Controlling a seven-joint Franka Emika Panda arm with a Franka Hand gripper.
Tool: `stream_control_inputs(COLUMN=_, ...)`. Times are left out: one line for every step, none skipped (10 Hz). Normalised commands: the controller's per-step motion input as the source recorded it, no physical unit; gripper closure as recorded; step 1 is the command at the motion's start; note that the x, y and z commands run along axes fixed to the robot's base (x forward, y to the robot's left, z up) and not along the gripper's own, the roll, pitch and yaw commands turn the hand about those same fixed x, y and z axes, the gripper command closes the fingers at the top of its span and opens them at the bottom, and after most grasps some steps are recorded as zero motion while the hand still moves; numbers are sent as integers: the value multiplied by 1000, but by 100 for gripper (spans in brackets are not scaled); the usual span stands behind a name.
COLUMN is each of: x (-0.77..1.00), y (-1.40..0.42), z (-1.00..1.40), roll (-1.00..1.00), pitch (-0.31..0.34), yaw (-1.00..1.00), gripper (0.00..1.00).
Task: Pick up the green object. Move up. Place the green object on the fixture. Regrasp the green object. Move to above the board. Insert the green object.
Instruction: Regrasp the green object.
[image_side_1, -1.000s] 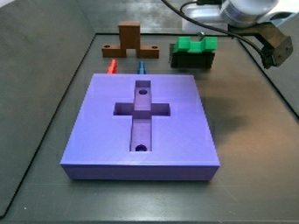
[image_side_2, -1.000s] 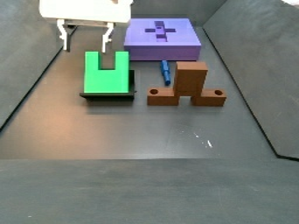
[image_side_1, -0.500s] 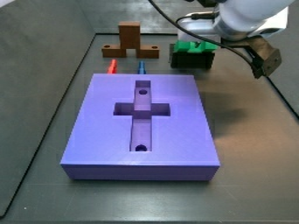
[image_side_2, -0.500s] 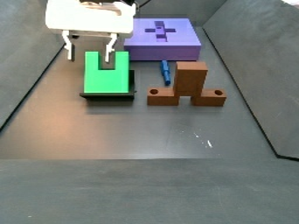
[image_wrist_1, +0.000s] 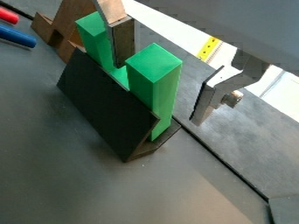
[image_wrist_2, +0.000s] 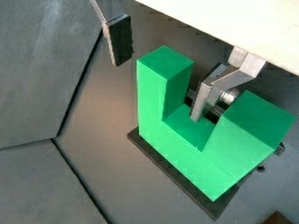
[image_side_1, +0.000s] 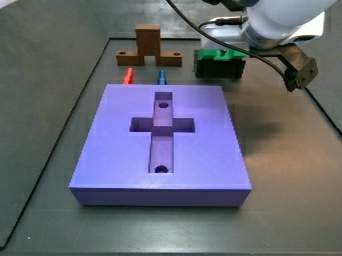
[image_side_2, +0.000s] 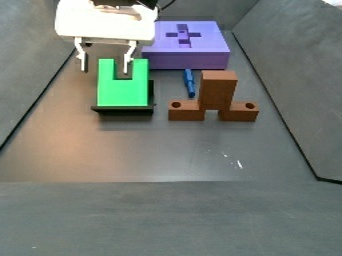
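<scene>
The green object (image_side_2: 120, 88) is a U-shaped block with two prongs, resting on the dark fixture (image_side_2: 123, 111); both side views show it (image_side_1: 221, 58). My gripper (image_side_2: 106, 58) is right over it and open. In both wrist views the gripper (image_wrist_1: 163, 70) (image_wrist_2: 166, 70) straddles one green prong. One finger (image_wrist_1: 117, 39) stands in the notch between the prongs, and the outer finger (image_wrist_1: 218, 87) stands apart from the prong. No pad touches the green (image_wrist_2: 193, 131). The lavender board (image_side_1: 163, 140) with its cross recess lies apart from the fixture.
A brown stepped block (image_side_1: 144, 47) stands beside the fixture, also seen in a side view (image_side_2: 214, 97). A red pen (image_side_1: 127, 73) and a blue pen (image_side_1: 159, 74) lie between it and the board. Dark walls ring the floor.
My gripper has come down and forward over the green object, so its fingers now stand around one prong. The green object and fixture have not moved.
</scene>
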Motion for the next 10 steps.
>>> stream_control_inputs(x=0, y=0, z=0, roll=0, pitch=0, yaw=0, gripper=100)
stream_control_inputs(x=0, y=0, z=0, roll=0, pitch=0, yaw=0, gripper=100)
stream_control_inputs(x=0, y=0, z=0, roll=0, pitch=0, yaw=0, gripper=100)
stream_control_inputs(x=0, y=0, z=0, roll=0, pitch=0, yaw=0, gripper=100)
stream_control_inputs(x=0, y=0, z=0, roll=0, pitch=0, yaw=0, gripper=100)
stream_control_inputs(x=0, y=0, z=0, roll=0, pitch=0, yaw=0, gripper=100)
stream_control_inputs(x=0, y=0, z=0, roll=0, pitch=0, yaw=0, gripper=100)
stream_control_inputs(x=0, y=0, z=0, roll=0, pitch=0, yaw=0, gripper=100)
stream_control_inputs(x=0, y=0, z=0, roll=0, pitch=0, yaw=0, gripper=100)
stream_control_inputs(x=0, y=0, z=0, roll=0, pitch=0, yaw=0, gripper=100)
